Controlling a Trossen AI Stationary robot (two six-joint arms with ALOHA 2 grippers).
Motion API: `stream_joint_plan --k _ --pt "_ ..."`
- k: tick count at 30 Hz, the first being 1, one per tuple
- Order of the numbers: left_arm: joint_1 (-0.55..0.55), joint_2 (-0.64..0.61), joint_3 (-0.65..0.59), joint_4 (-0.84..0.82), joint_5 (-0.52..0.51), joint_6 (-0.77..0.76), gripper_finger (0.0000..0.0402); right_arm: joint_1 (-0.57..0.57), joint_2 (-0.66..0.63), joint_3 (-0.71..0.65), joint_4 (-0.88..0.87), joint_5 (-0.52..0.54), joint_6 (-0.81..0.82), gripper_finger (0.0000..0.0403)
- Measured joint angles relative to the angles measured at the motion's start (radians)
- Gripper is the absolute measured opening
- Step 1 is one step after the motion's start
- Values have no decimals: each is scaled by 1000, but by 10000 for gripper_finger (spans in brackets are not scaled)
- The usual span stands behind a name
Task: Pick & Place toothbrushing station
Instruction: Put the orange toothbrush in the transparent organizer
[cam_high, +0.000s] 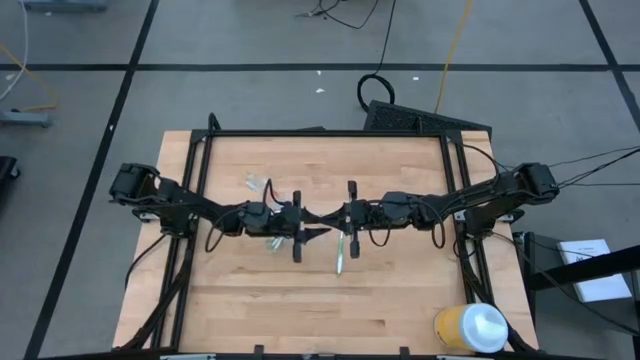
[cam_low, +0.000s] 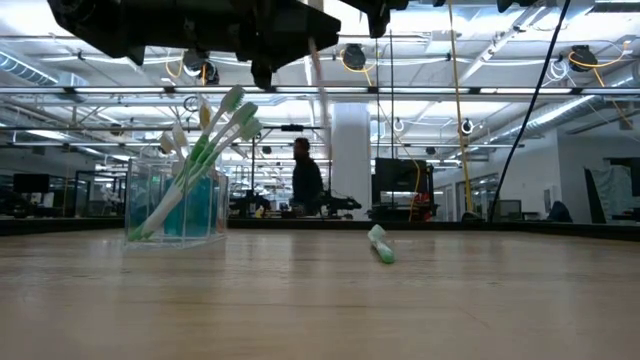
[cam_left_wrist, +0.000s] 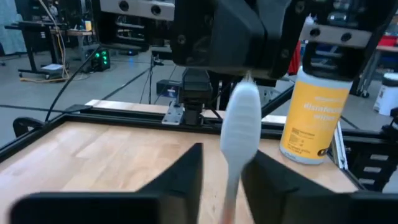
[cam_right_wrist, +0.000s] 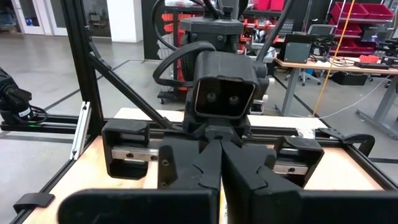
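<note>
White and slim, a toothbrush (cam_left_wrist: 241, 130) is pinched between the fingers of the left gripper (cam_high: 312, 230), held high at mid-table face to face with the right gripper (cam_high: 332, 222), whose jaws are shut on the same brush, so a handover is judged to be under way. The cup (cam_low: 176, 205) of brushes stands apart toward the far left, a loose green brush (cam_high: 341, 253) lies below, and bare wood is left all round.
</note>
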Motion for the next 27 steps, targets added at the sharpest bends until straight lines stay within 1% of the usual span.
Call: stream_joint_plan --k 4,7,8,10,12,17,20,24,27 --pt "0 0 0 4 0 -10 50 0 0 0 0 0 0 0" --pt "0 0 0 4 0 -11 13 0 0 0 1 1 5 0" --pt "0 0 0 5 0 -11 8 0 0 0 1 1 8 0" --pt "0 0 0 5 0 -11 8 0 0 0 0 1 -4 8" --pt "0 0 0 5 -1 -11 8 0 0 0 -4 1 -23 27" --pt "7 -1 0 4 0 -11 8 7 -44 0 -28 4 -50 101" --pt "18 -6 0 -19 0 5 5 6 -96 0 -102 6 -44 143" --pt "35 -91 -8 -99 -2 27 6 6 -172 -10 -210 7 9 178" --pt "38 -195 -38 -149 -12 70 4 6 -210 -56 -216 8 37 188"
